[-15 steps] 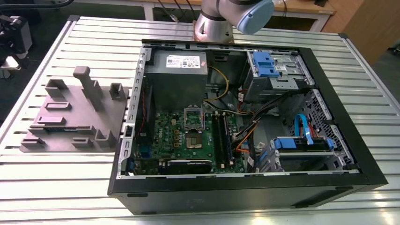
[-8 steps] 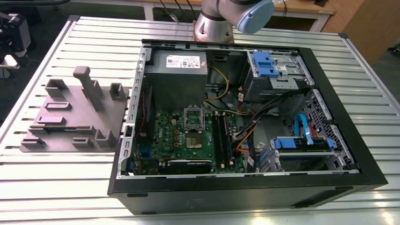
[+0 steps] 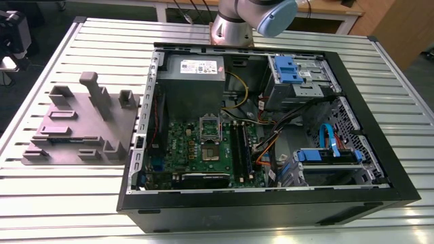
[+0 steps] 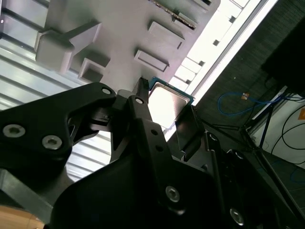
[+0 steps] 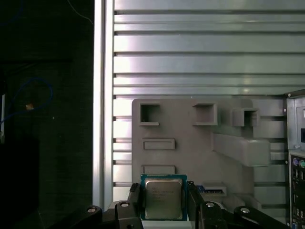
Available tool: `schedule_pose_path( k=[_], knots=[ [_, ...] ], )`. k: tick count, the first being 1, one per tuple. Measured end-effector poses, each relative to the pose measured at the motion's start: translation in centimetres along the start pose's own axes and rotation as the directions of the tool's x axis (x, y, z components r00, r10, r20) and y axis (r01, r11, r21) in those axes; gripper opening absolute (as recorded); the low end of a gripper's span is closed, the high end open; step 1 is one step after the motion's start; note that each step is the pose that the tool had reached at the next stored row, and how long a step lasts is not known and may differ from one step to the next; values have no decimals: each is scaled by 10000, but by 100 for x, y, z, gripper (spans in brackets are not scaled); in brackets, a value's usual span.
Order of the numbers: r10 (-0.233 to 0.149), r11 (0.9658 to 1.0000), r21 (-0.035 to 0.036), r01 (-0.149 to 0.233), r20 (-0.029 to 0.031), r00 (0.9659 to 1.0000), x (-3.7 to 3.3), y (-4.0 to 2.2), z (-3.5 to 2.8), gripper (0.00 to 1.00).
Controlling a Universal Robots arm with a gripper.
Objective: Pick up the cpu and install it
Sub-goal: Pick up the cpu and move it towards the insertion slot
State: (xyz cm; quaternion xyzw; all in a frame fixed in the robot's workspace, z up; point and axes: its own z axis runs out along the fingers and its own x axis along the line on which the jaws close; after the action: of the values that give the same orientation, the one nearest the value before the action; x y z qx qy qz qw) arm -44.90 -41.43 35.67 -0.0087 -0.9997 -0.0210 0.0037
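Both fingers (image 5: 135,200) of the gripper (image 5: 164,206) clamp the cpu (image 5: 163,196), held squarely between them. Its silvery top faces the wrist, with the grey fixture (image 5: 190,148) beyond.

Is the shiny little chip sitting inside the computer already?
No, in the first wrist view the pincer grips the cpu by two sides, with the grey tray behind it.

Glare whitens the table (image 4: 206,57) and the cpu (image 4: 164,102) in the second wrist view; the exterior view is even.
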Motion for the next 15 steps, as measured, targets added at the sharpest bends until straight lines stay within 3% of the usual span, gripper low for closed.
schedule_pose_path(
  k=[15],
  knots=[
    [0, 10000, 0, 0, -1, 10000, 1, 5, -106, 47]
  ],
)
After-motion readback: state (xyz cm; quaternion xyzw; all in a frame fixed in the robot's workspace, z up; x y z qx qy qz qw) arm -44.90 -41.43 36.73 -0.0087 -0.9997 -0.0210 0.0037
